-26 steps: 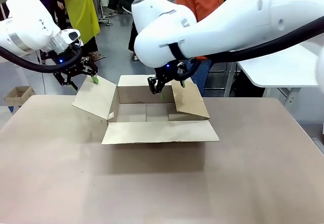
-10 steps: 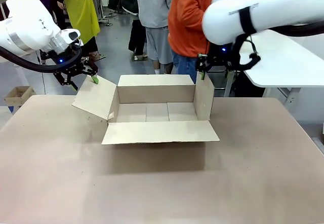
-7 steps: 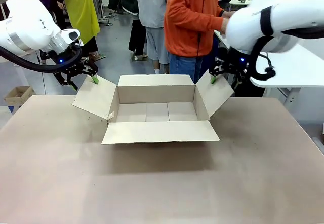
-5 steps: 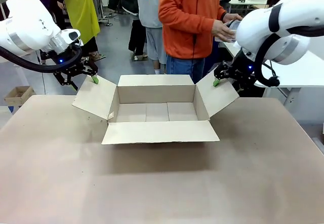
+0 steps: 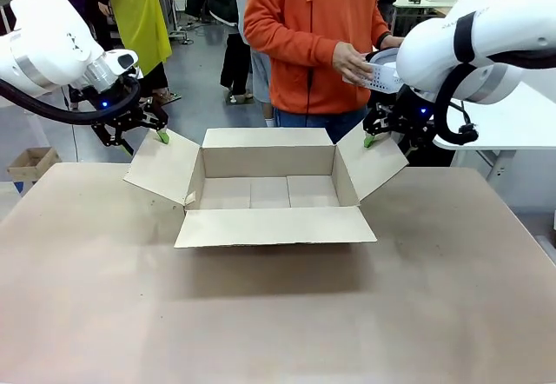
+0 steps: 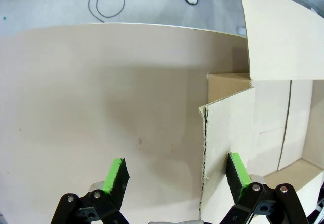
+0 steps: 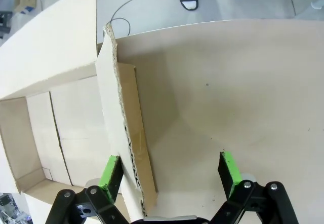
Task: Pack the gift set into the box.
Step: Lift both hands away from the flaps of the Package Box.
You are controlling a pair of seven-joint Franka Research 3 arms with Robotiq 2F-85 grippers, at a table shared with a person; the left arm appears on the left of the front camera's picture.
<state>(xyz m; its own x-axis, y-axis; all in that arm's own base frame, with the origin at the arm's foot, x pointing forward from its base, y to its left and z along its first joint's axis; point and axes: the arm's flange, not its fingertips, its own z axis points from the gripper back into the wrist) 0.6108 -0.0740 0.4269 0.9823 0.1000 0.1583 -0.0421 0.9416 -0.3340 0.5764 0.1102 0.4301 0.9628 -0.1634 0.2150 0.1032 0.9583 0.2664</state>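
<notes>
The box (image 5: pixel 269 193), a big brown carton, stands open on the table with all its flaps spread. My left gripper (image 5: pixel 144 139) is open at the left flap (image 6: pixel 228 127), whose torn edge stands between the fingers (image 6: pixel 115 176). My right gripper (image 5: pixel 387 135) is open too, straddling the right flap (image 7: pixel 126 127) at its top edge. Behind the box a person in an orange top holds the gift set's pale perforated tray (image 5: pixel 380 76) in both hands, above the box's far right corner. What lies in the tray is hidden.
The brown table (image 5: pixel 278 314) has wide bare room in front of the box. A small brown carton (image 5: pixel 30 162) sits on the floor at far left. A white table (image 5: pixel 495 115) stands behind my right arm. Other people stand farther back.
My right gripper swung the right flap from folded in over the box to spread outward. The person stepped up behind the box with the tray. The left arm stayed put.
</notes>
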